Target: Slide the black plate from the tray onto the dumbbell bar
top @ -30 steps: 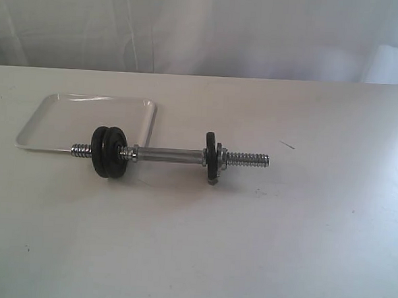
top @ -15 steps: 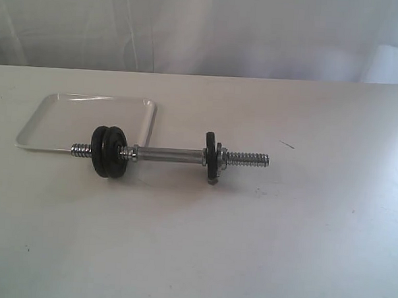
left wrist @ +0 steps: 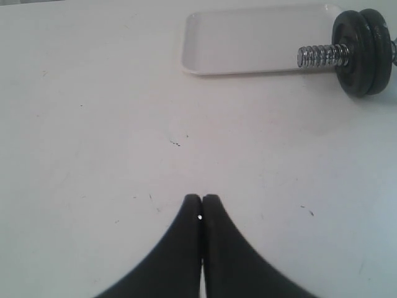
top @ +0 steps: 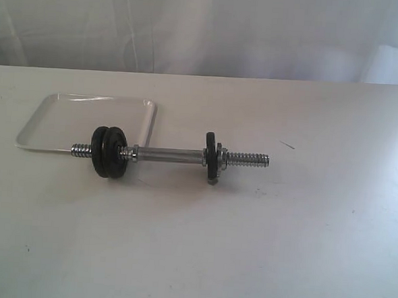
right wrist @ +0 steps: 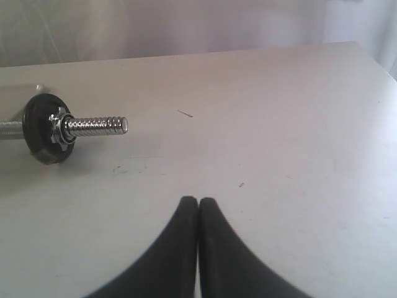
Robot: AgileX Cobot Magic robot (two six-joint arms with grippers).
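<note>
The dumbbell bar (top: 171, 154) lies on the table, its left threaded end over the near edge of the white tray (top: 58, 123). Two black plates (top: 109, 151) sit side by side on that left end; I cannot tell which is the smaller one. The tray (left wrist: 248, 43) holds nothing. A third black plate (top: 210, 158) with a silver collar nut sits toward the right end. My left gripper (left wrist: 201, 198) is shut and empty over bare table, well short of the tray. My right gripper (right wrist: 198, 201) is shut and empty, apart from the bar's right threaded end (right wrist: 96, 125). Neither gripper shows in the exterior view.
The white table (top: 247, 246) stretches wide around the bar, with a few small dark specks on it. A pale curtain hangs behind the table's far edge.
</note>
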